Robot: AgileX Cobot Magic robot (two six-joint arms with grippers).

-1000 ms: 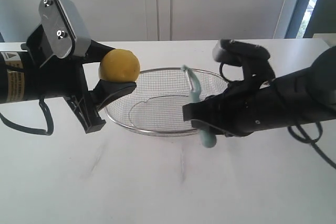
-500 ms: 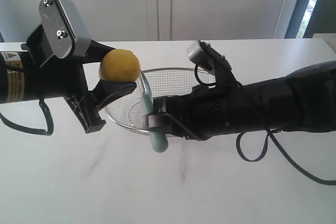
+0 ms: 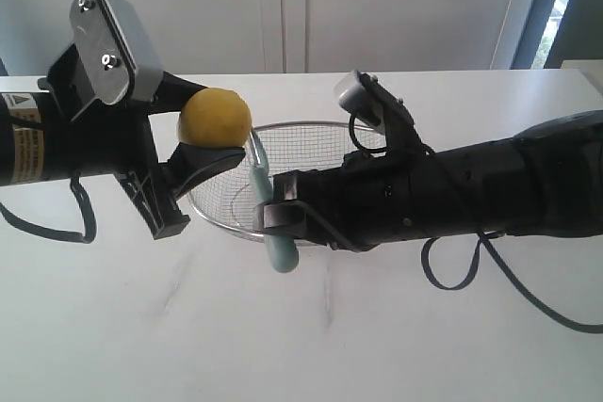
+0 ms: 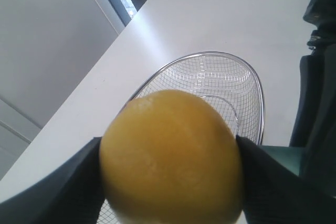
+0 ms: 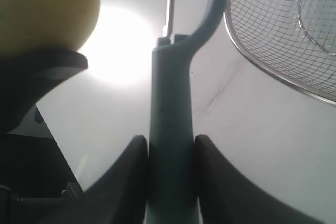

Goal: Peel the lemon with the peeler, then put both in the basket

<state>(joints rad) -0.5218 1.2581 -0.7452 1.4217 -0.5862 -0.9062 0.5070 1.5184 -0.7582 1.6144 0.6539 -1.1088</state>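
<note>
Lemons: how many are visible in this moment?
1. The lemon is clamped in the jaws of the left gripper, raised near the basket. None shows in the basket or on the table, though the right arm hides part of both.

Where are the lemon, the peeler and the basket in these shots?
lemon point(image 3: 216, 117): exterior view, middle of its yellow skin.
peeler point(image 3: 280, 253): exterior view, lower end of the teal handle.
basket point(image 4: 210, 80): left wrist view, bare mesh of the inner wall.
</note>
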